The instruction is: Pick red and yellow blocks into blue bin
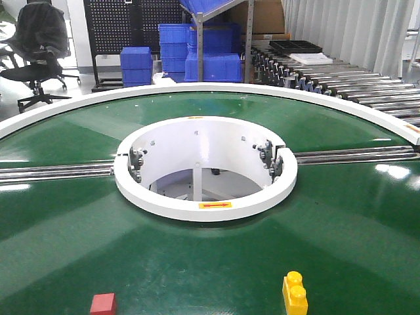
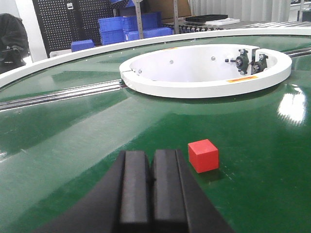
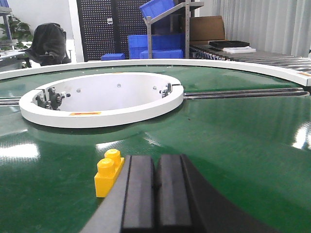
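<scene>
The red cube [image 1: 104, 304] sits on the green belt at the near left edge of the front view. In the left wrist view the red cube [image 2: 203, 155] lies just right of and beyond my left gripper [image 2: 151, 155], which is shut and empty. The yellow brick [image 1: 294, 293] with two studs lies at the near right. In the right wrist view the yellow brick [image 3: 109, 172] sits just left of my right gripper [image 3: 155, 160], which is shut and empty. No blue bin is in view on the green belt. Neither gripper shows in the front view.
A white ring [image 1: 205, 209] surrounds a round opening in the middle of the green turntable [image 1: 341, 216]. Metal rails [image 1: 52, 172] run left and right from it. Ribbed blue crates [image 1: 136, 65], a roller conveyor [image 1: 354, 82] and an office chair [image 1: 36, 49] stand behind.
</scene>
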Available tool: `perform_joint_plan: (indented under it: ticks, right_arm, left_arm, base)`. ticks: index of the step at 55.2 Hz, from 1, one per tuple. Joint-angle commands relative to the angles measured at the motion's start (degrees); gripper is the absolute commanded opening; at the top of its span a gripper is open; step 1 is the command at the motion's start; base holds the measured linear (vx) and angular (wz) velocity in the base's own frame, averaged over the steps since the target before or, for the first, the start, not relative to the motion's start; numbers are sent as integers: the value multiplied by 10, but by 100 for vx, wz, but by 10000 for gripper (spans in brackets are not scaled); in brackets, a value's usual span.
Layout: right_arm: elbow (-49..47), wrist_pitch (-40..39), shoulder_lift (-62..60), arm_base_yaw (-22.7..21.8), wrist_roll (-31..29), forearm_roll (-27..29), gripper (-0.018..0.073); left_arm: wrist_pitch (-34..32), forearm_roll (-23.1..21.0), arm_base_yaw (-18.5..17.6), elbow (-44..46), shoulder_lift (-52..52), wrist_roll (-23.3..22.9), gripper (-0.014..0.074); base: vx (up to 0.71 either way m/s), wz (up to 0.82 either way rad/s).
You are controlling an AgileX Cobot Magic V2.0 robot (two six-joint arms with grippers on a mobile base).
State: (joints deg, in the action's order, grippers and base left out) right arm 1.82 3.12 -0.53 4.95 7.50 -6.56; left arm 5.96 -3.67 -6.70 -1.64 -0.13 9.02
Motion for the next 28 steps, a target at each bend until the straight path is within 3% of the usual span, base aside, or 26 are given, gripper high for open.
perform_joint_plan:
  ticks: [1,25,28]
  right_arm:
    - [4,-47,11,-3,-4,-3,-10]
    - [4,-55,11,-3,-4,-3,-10]
    - [4,-69,11,-3,-1,-3,-10]
  left_arm:
    - [-48,0,-1,11,9,-5,2]
    - [-56,0,-1,11,9,-5,2]
    - [-80,-2,-1,16,9,-9,2]
  base:
    - [0,0]
    - [0,0]
    - [0,0]
